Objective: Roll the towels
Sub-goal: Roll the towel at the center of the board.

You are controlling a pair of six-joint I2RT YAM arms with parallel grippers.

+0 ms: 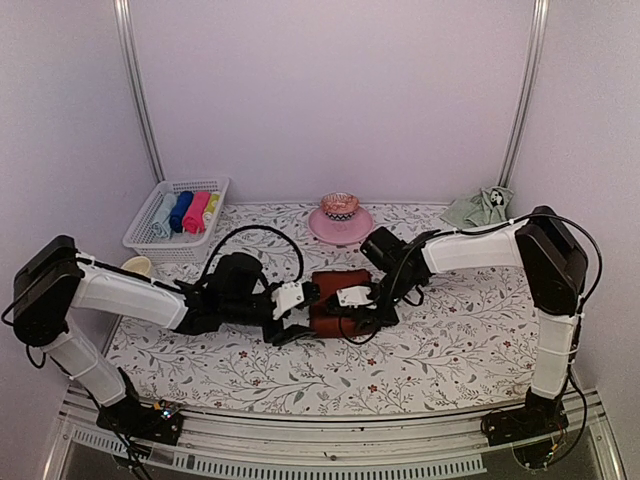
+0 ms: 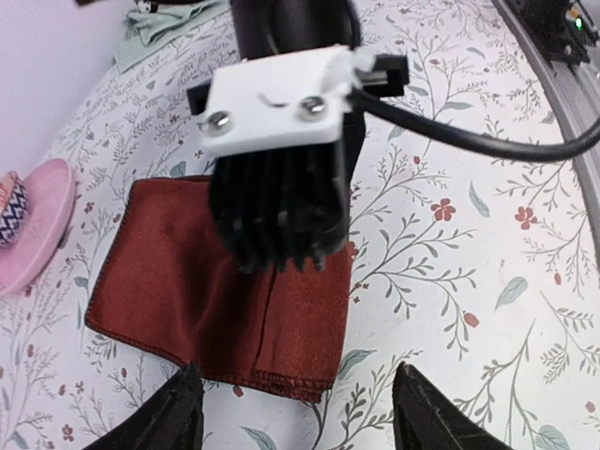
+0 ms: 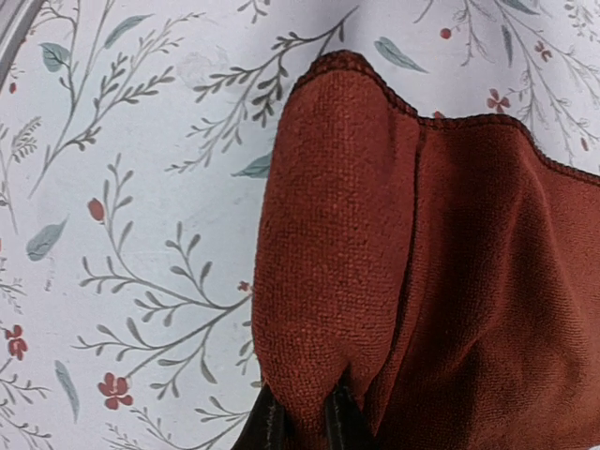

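Note:
The dark red-brown towel lies partly folded in the middle of the floral table cover. My right gripper is shut on a raised fold at one end of this towel; from above, that gripper sits on top of the cloth. My left gripper is open just short of the towel's hemmed edge, with nothing between its fingertips. In the top view it is at the towel's left end. The pale sage green towel lies crumpled at the back right, far from both grippers.
A white basket holding several rolled cloths stands at the back left. A pink stand with a patterned bowl sits behind the towel. A pale cup is by the left arm. A black cable runs off the right wrist.

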